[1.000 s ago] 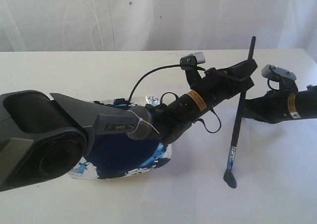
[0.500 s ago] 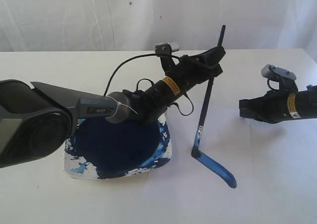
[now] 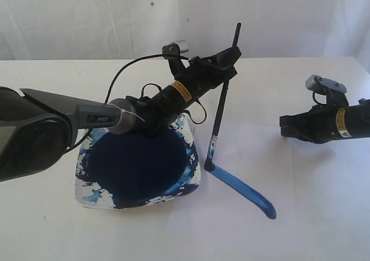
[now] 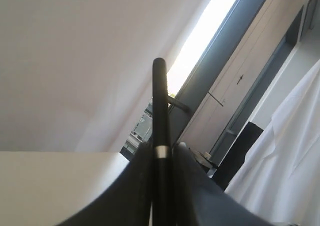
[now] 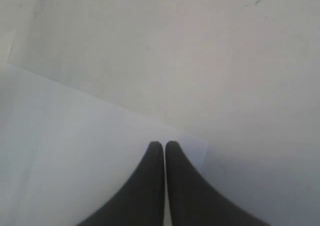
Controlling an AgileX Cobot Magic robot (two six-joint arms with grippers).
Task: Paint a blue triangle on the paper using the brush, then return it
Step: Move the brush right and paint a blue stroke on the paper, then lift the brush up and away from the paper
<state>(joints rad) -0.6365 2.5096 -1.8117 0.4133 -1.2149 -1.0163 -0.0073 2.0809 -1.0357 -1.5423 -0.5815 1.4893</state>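
Observation:
My left gripper is shut on the black handle of the brush, which stands nearly upright. Its blue-stained tip touches the paper right beside the paint dish. One thick blue stroke runs from the tip down to the right; only this one side of a triangle shows. In the left wrist view the brush handle sits clamped between the fingers of the left gripper. My right gripper hovers at the paper's right side. In the right wrist view the right gripper is shut and empty over a corner of the paper.
The dish holds a dark navy paint pool, and the left arm stretches across it. A white cloth backdrop hangs behind the white table.
The left gripper has swept left toward the dish with the brush, dragging the tip and lengthening the blue stroke at its upper left end. The right arm has stayed put.

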